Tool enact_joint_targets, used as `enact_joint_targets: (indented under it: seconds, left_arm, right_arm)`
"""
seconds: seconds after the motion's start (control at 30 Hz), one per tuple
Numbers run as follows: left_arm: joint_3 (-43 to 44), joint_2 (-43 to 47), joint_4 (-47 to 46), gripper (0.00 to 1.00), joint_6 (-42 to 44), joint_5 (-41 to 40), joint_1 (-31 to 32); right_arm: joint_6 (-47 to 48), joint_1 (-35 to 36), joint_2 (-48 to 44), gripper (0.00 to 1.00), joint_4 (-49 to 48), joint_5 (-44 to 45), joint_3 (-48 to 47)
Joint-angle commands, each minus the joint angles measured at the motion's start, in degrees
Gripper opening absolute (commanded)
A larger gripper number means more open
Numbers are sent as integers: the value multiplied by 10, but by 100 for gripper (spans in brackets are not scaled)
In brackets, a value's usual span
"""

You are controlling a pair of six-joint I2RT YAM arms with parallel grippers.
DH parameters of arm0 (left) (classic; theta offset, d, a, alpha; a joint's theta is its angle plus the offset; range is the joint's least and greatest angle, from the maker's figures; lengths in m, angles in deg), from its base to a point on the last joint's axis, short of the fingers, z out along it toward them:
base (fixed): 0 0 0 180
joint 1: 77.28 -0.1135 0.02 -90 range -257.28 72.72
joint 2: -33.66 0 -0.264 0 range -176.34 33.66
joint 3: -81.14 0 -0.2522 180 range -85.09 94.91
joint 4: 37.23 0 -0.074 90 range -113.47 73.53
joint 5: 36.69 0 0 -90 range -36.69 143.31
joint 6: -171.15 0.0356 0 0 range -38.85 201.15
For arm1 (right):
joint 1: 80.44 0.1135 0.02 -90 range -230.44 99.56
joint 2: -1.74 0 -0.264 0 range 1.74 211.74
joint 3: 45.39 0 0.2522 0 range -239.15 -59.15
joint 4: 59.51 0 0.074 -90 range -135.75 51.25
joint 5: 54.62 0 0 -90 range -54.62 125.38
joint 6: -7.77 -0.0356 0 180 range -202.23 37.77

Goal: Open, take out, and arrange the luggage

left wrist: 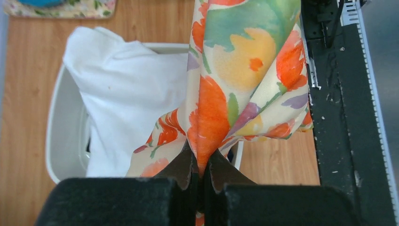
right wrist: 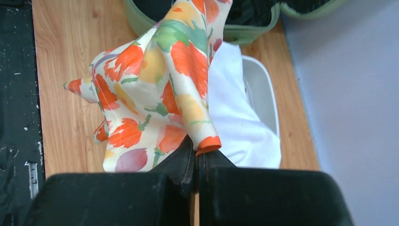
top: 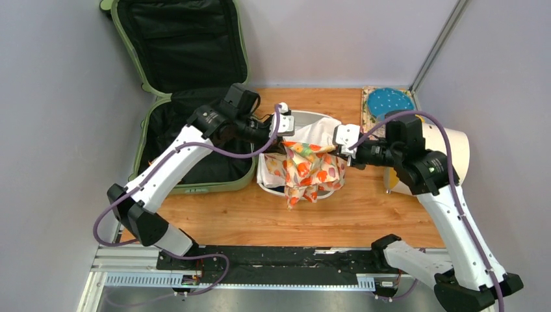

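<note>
Luggage (top: 182, 45) open (lid propped back), left tool (left wrist: 201, 165) and right tool (right wrist: 196, 157) each pinch the floral cloth (top: 310, 170) over the white tub (left wrist: 55, 117); next, likely, lowering it in together.

A floral cloth (top: 310, 170) hangs over a white tub (left wrist: 56, 122) holding white fabric (left wrist: 127, 94). A cream cylinder (top: 458, 148) lies near the counter's (top: 247, 214) right edge.

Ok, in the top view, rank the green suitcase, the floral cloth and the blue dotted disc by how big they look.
1. green suitcase, by far the largest
2. floral cloth, bunched up, so its full size is hidden
3. blue dotted disc, smallest
</note>
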Motion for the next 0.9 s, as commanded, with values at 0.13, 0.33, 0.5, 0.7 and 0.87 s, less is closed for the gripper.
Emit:
enact_joint_targets:
  seconds: [0.13,0.33,0.5,0.7,0.87]
  left_arm:
    - [89,-147,47,0,-102,-90,-4]
    - [135,-244,1,6,-114,-127,-44]
    - [186,-283,-53,44,-126,-130,-93]
    - [192,-251,-38,82,-142,-91,-168]
    - [136,-203,-24,82,-166,-56,-286]
  right_arm:
    - [-91,-70,128,0,-83,64,40]
    - [-120,-89,306,0,-155,93,-50]
    - [-164,-92,402,0,-183,74,-114]
    - [-193,-93,493,3,-145,98,-198]
    - [-198,-92,499,48,-83,111,-226]
